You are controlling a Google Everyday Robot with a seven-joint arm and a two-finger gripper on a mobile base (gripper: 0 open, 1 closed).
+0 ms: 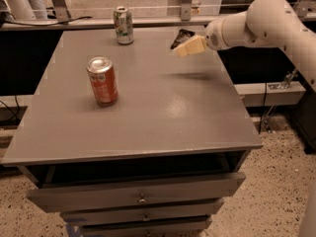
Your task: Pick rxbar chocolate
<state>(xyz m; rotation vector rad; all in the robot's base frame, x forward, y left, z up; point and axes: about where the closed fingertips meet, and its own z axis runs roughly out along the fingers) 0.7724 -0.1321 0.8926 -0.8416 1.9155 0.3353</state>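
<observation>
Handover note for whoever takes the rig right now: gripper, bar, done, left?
Gripper: hovers over the far right part of the table, just in front of the bar from this camera.
Rxbar chocolate: lies flat near the table's far edge, partly hidden behind the gripper, not lifted.
Red can: upright, left of centre. Green-white can: upright at the far edge, left of the bar. Both stand apart from it.
Done: arm brought up to the bar.
Left: lower onto it, grasp, lift.
</observation>
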